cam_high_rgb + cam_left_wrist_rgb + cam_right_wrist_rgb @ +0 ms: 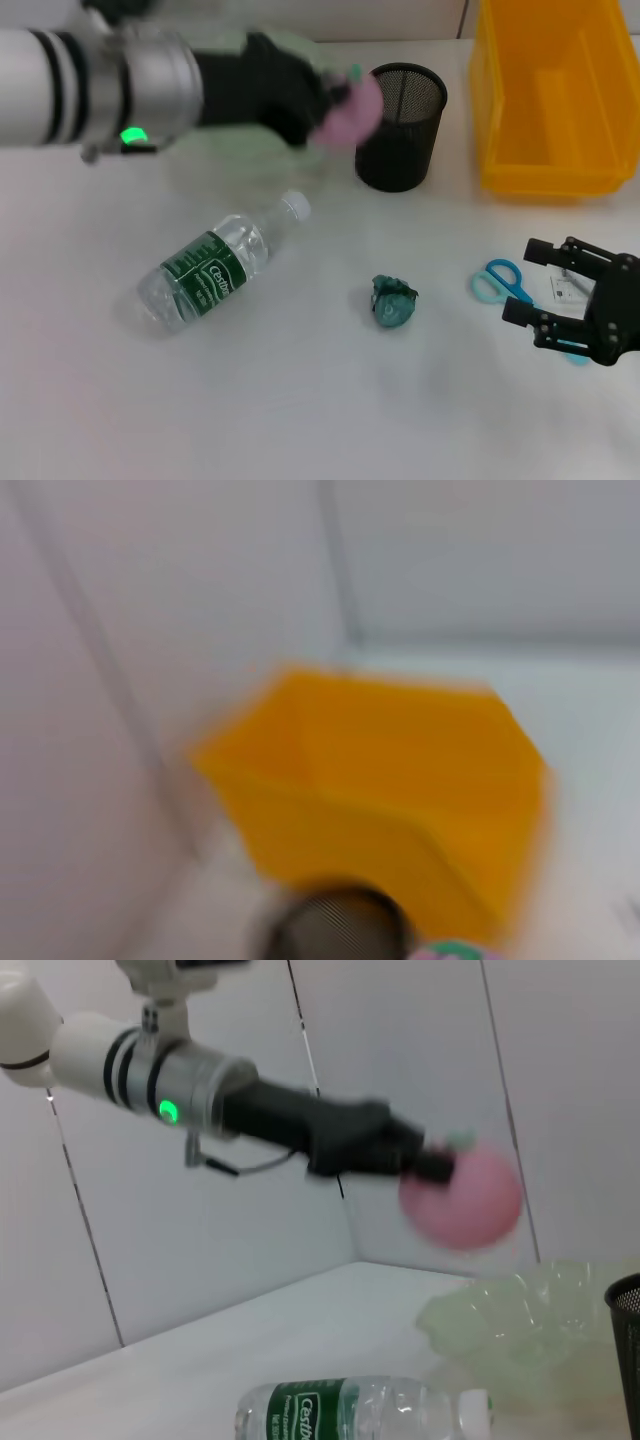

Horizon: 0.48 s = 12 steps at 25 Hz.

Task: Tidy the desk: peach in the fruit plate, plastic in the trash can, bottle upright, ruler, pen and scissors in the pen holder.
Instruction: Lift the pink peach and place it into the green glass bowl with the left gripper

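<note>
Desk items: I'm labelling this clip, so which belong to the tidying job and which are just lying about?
Job:
peach, held in the left gripper above the fruit plate
bottle, lying down
crumpled plastic
scissors, by the right gripper
pen holder
yellow bin, probably the trash can

Lying about:
small white tag

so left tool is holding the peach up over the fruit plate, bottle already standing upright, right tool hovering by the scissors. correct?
One thing is wrong: the bottle is not upright; it lies on its side on the desk, as the head view shows. The rest holds: the left tool holds the peach above the fruit plate, and the right tool hovers open by the scissors.
</note>
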Each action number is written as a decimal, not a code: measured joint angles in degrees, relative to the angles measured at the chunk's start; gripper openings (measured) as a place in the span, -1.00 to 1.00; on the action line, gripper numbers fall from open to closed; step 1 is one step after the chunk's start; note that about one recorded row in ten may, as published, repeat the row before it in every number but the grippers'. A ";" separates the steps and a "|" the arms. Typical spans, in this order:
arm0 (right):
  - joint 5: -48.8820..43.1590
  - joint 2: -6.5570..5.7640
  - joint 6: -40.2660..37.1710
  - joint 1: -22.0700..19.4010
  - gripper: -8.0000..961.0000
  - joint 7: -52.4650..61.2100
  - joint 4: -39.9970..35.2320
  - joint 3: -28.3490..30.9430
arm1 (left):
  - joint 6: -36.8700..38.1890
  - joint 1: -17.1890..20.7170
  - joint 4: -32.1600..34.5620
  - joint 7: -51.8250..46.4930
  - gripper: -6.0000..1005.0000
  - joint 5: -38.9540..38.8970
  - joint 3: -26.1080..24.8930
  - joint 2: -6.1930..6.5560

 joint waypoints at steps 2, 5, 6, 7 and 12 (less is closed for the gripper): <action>0.00 0.00 0.70 0.33 0.71 -0.03 0.46 -0.09 | -3.58 -0.44 -2.67 0.34 -0.88 -2.97 -4.27 -0.01; 0.00 0.03 1.11 0.60 0.71 -0.09 0.92 -0.36 | -8.46 -3.41 -10.23 -1.08 -0.87 -3.66 -9.41 0.07; 0.00 0.05 1.14 0.67 0.71 -0.10 1.02 -0.43 | -9.28 -4.46 -12.38 -1.68 -0.85 -3.39 -10.56 0.10; 0.00 0.06 1.15 0.70 0.71 -0.11 1.08 -0.46 | -10.28 -6.14 -16.60 -2.02 -0.82 -3.04 -12.61 0.12; 0.00 0.12 1.17 0.98 0.71 -0.13 1.54 -0.61 | -14.16 -8.09 -24.09 -1.22 -0.70 -3.41 -14.90 0.06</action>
